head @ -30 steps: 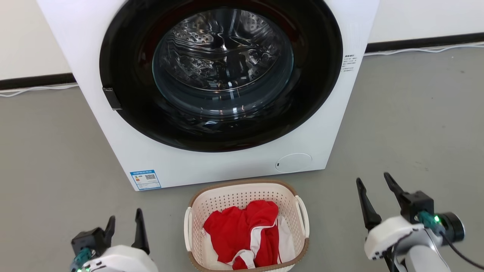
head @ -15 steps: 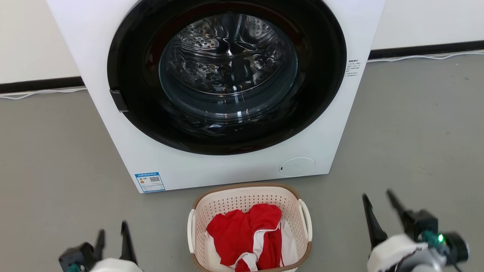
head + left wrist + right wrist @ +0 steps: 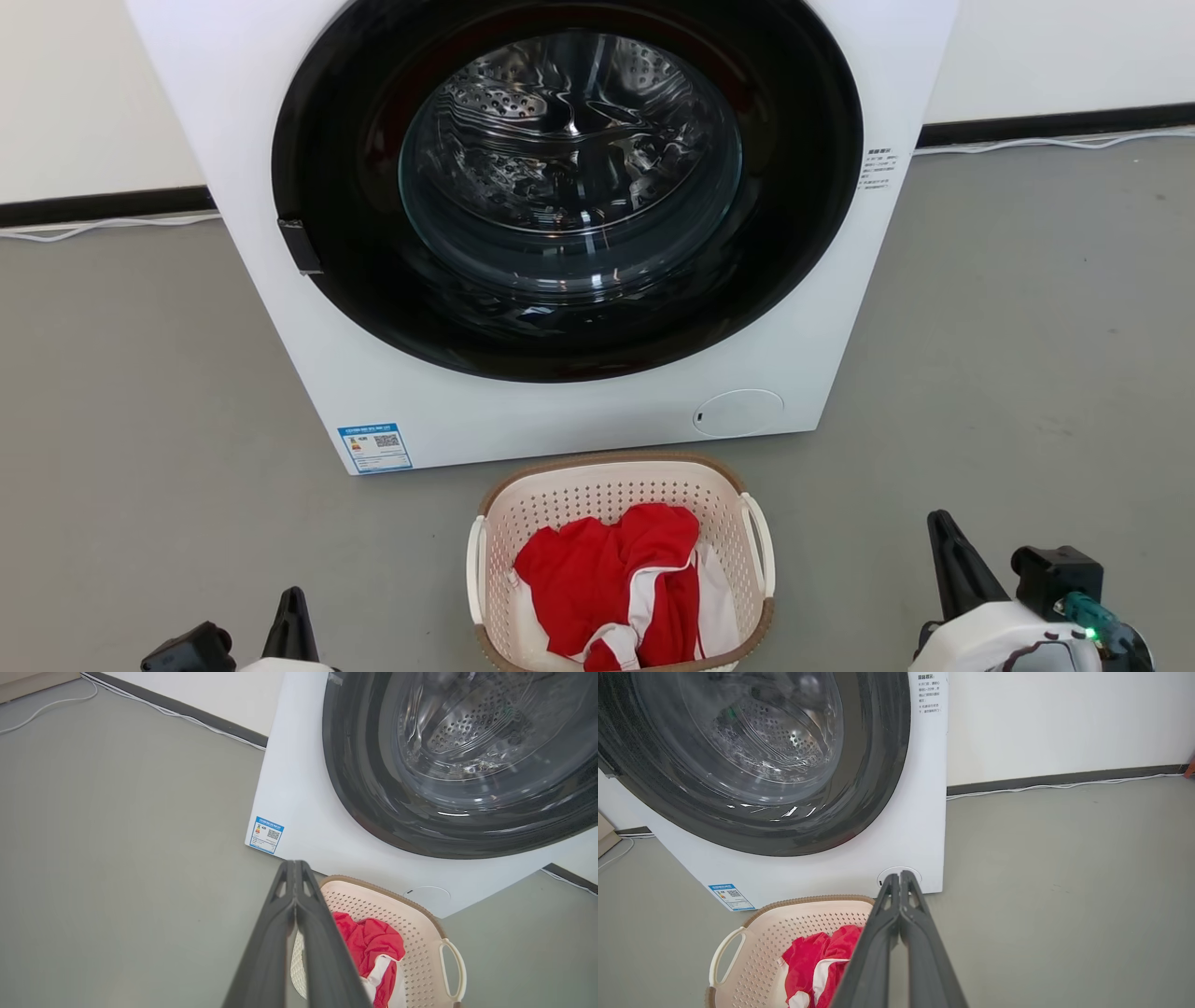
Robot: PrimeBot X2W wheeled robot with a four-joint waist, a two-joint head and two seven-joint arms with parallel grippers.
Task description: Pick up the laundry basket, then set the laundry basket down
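Note:
The laundry basket (image 3: 602, 485) is cream-white and perforated, with a brown rim and white loop handles. It stands on the grey floor just in front of the washing machine, with red and white clothes (image 3: 616, 583) inside. My left gripper (image 3: 291, 607) is at the lower left, shut on nothing, well left of the basket. Its closed fingers (image 3: 294, 905) point past the basket (image 3: 420, 938). At the lower right is my right gripper (image 3: 943, 532), also shut and empty, apart from the basket's right handle. In the right wrist view its fingers (image 3: 901, 905) rise beside the basket (image 3: 784, 933).
A large white washing machine (image 3: 560, 411) with a dark round glass door stands right behind the basket. Grey floor (image 3: 1008, 355) spreads to both sides. A dark baseboard with a white cable (image 3: 1055, 142) runs along the back wall.
Both grippers have gone from open to shut and have dropped lower in the head view. The head camera has shifted slightly; the basket has not moved.

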